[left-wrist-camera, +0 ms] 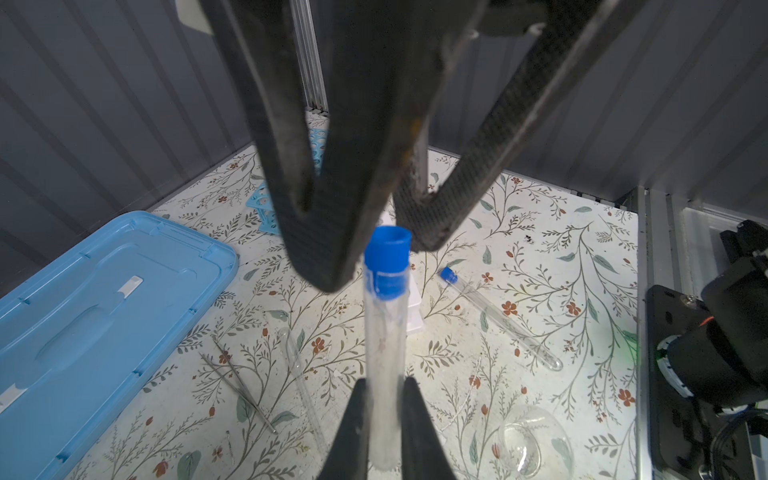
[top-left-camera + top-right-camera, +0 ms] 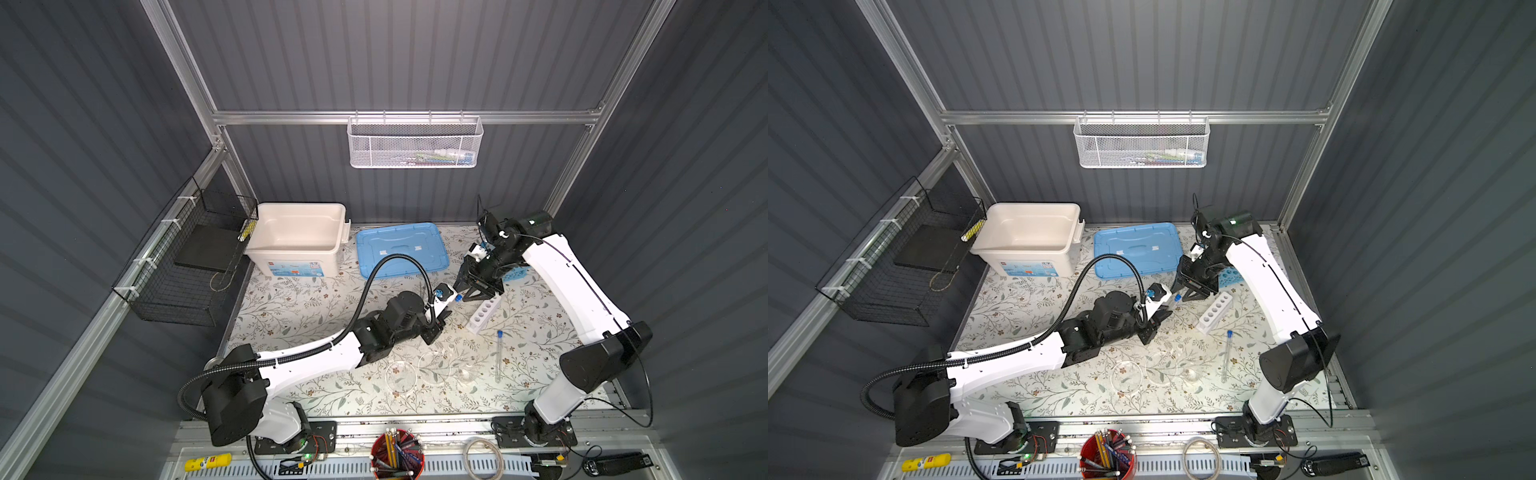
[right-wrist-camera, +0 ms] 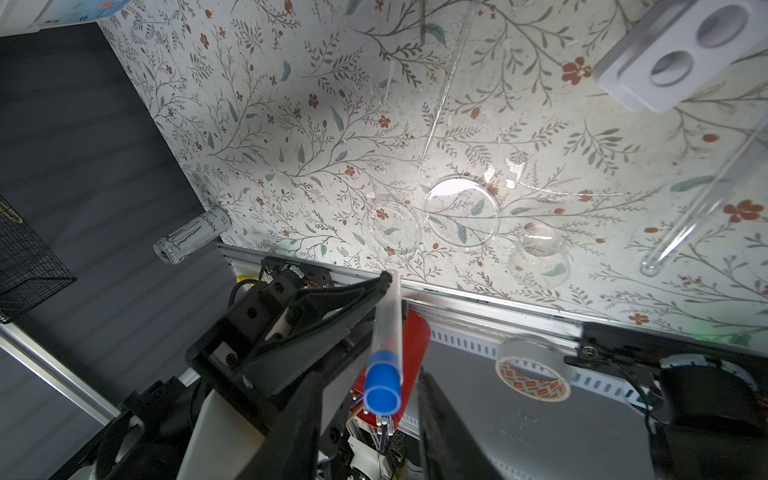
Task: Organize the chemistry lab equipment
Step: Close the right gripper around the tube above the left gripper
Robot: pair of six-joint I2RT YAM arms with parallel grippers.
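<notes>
Tube [image 1: 384,332] tight in left pincer [image 1: 384,388], lengthwise, blue cap [image 1: 387,266] foremost inside parted right pincer [image 1: 374,255].

Both arms: white shells, chunky black joints. The left arm [image 2: 307,361] has a ribbed black hose [image 2: 397,256] looping up behind the left gripper [image 1: 383,399]; the right arm [image 2: 577,286] just thin black wires [image 2: 648,382]. The right gripper [image 1: 374,262] fingers [image 1: 457,195] are V-shaped carbon weave.
</notes>
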